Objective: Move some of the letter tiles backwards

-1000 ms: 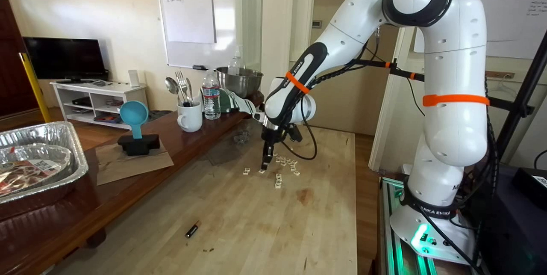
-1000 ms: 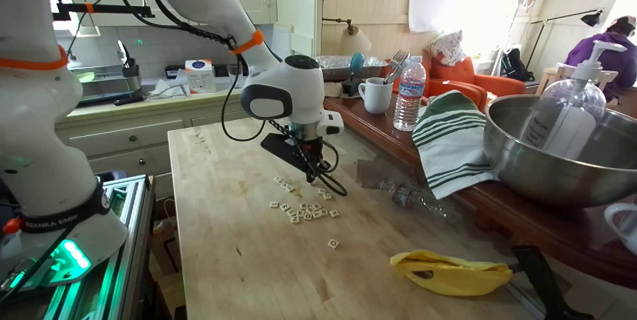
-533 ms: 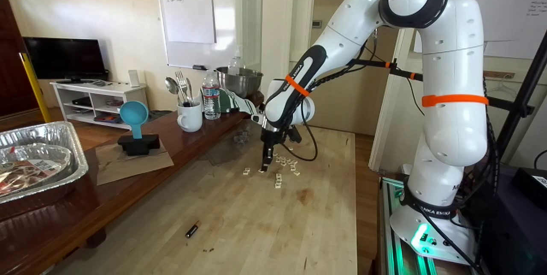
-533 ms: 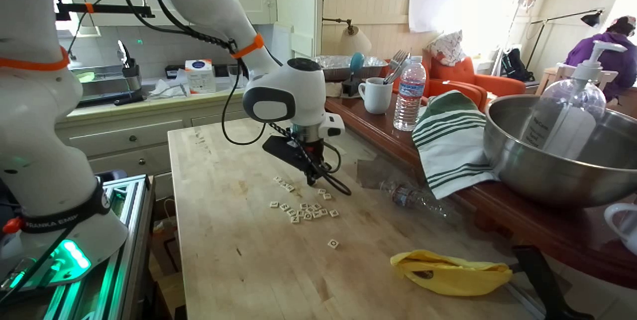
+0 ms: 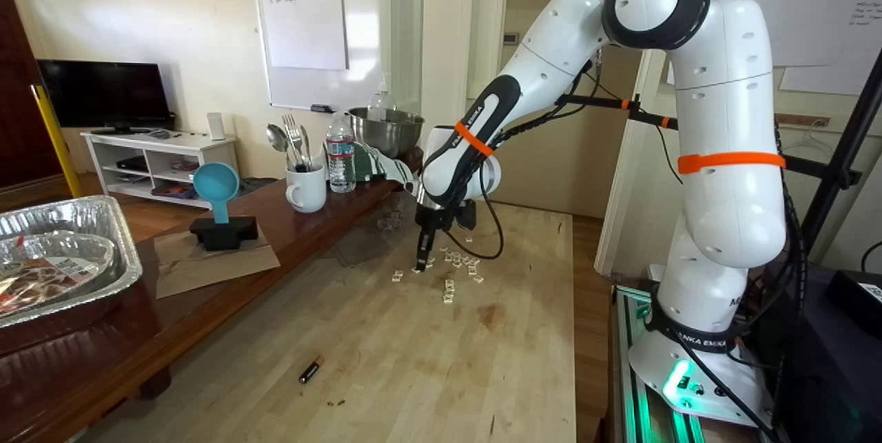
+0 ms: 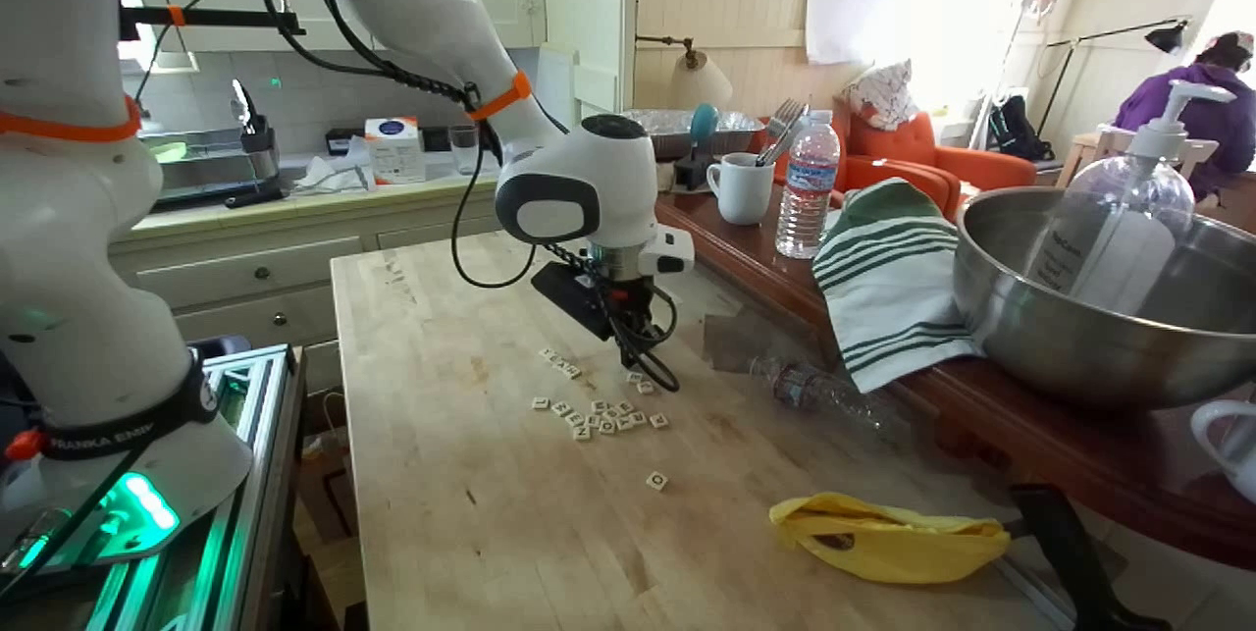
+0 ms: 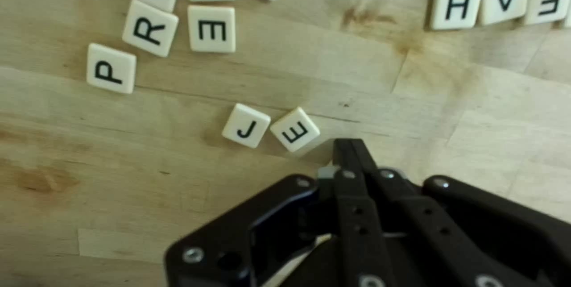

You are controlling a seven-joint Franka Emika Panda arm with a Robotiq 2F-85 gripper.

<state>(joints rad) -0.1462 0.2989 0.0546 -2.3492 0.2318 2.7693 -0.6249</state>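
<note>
Presently, the pincer is fully narrowed: its two fingers meet, with no gap and no tile visible between them. Over the last half second it has shifted slightly away from the arm's base, staying low at the counter. Just beside the tips lies an E tile, followed by a J tile; neither is visibly displaced. Farther out, other letter tiles remain scattered. The shift therefore suggests a push already under way on another tile at the tips rather than a grasp; for this pair, backward travel is apparently pending.
</note>
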